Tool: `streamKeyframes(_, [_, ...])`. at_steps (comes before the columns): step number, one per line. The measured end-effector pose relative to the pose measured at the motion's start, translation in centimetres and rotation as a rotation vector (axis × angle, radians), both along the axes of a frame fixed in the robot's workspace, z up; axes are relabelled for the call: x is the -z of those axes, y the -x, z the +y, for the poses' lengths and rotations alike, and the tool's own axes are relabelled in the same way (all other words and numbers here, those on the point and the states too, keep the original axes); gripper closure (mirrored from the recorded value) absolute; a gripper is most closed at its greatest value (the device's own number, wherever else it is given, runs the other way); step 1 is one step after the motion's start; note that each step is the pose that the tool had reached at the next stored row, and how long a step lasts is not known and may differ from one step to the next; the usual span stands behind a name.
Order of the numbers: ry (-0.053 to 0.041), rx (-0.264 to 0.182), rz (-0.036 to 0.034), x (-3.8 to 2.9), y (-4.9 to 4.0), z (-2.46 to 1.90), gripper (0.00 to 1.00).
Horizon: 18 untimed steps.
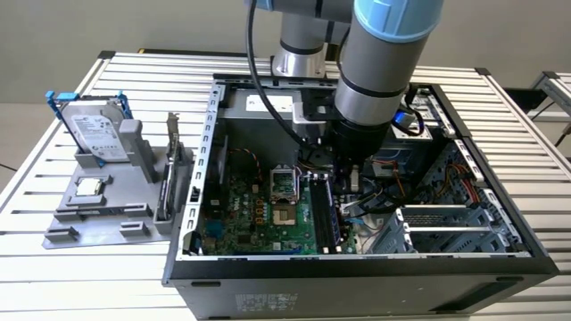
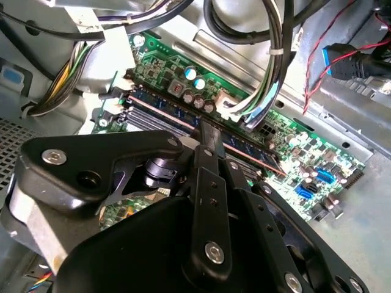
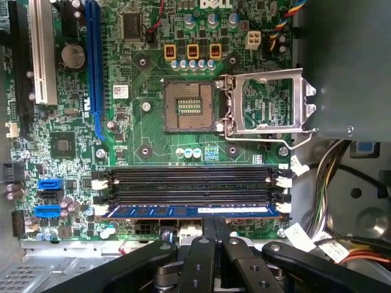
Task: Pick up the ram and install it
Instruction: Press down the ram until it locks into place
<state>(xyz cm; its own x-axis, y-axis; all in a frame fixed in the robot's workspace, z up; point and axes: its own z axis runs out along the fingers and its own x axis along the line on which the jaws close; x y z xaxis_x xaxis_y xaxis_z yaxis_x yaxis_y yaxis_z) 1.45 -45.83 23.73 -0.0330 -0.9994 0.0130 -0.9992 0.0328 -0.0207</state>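
Observation:
The ram (image 3: 159, 211) is a dark blue stick lying along the motherboard memory slot nearest my fingers, between white latches (image 3: 281, 207). My gripper (image 3: 215, 221) is shut, its two fingers pressed together with their tips on the ram's upper edge near the middle of its length. In the second wrist view the fingertips (image 2: 206, 133) meet on the ram (image 2: 165, 107). The exterior view has my gripper (image 1: 348, 177) reaching down inside the open computer case (image 1: 205, 167), over the memory slots (image 1: 327, 214).
Empty black memory slots (image 3: 189, 180) lie beside the ram. An open CPU socket (image 3: 189, 107) is close by. Cable bundles (image 3: 342, 183) hang at one end of the slots. Outside the case, a grey holder (image 1: 98, 217) carries a hard drive (image 1: 93, 130) and an expansion card (image 1: 173, 144).

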Motion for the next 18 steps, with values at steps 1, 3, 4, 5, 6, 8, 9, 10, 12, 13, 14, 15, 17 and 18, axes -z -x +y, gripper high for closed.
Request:
streamKeyframes(1, [0.0004, 0.0, 0.0001, 0.17, 0.0, 0.0, 1.0])
streamKeyframes(3, [0.0013, 0.0, 0.0001, 0.53, 0.0, 0.01, 1.0])
streamKeyframes(4, [0.0019, 0.0, 0.0001, 0.68, 0.0, 0.01, 1.0])
streamKeyframes(5, [0.0021, 0.0, 0.001, 0.8, 0.0, 0.01, 1.0])
streamKeyframes(6, [0.0024, 0.0, 0.0025, 0.91, 0.01, 0.01, 1.0])
streamKeyframes(8, [0.0028, 0.0, 0.0042, 1.19, 0.01, 0.01, 1.0])
streamKeyframes(9, [0.0033, 0.0, 0.0046, 1.34, 0.01, 0.01, 1.0])
streamKeyframes(10, [0.0041, 0.0, 0.005, 1.48, 0.01, 0.0, 1.0])
streamKeyframes(12, [0.0047, 0.0, 0.0052, 1.84, 0.01, -0.01, 1.0])
streamKeyframes(13, [0.0047, 0.0, 0.0052, 2.02, 0.01, -0.01, 1.0])
streamKeyframes(14, [0.0061, 0.0, 0.0055, 2.12, 0.0, 0.01, 1.0])
streamKeyframes(15, [0.0067, 0.0, 0.0058, 2.11, 0.0, 0.02, 1.0])
streamKeyframes(17, [0.0075, 0.0, 0.0061, 1.87, -0.01, 0.05, 1.0])
streamKeyframes(18, [0.0038, 0.0, 0.005, 1.7, 0.0, 0.04, 1.0])
